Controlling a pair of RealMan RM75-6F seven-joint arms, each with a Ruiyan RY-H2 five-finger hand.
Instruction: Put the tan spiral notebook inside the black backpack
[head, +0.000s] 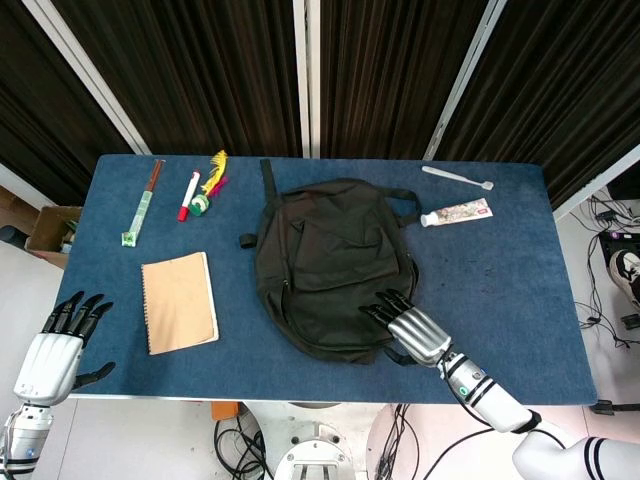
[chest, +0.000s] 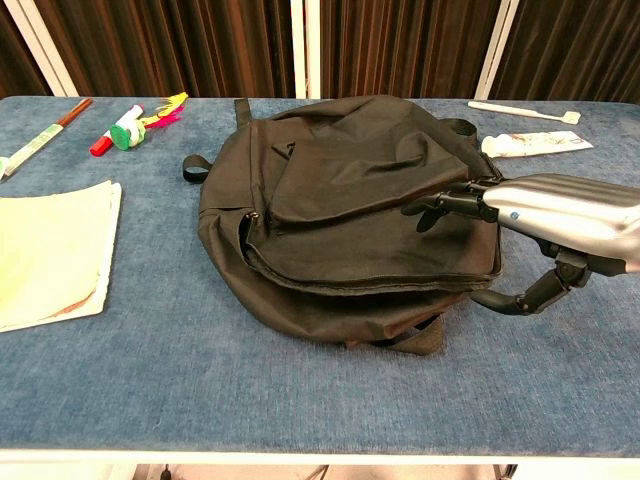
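While the right hand (head: 412, 330) rests on the backpack (head: 325, 260), the notebook (head: 179, 302) lies apart.

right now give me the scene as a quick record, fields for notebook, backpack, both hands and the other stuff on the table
notebook: tan spiral notebook lies flat and closed on the blue table, left of the bag, untouched
backpack: black backpack lies flat mid-table, its zipper seam gaping a little along the near edge
right hand: right hand rests on the bag's near right corner, fingers on the fabric
left hand: left hand off the table's near left edge, holding nothing
other items: toothbrush, toothpaste tube, red marker, chopsticks
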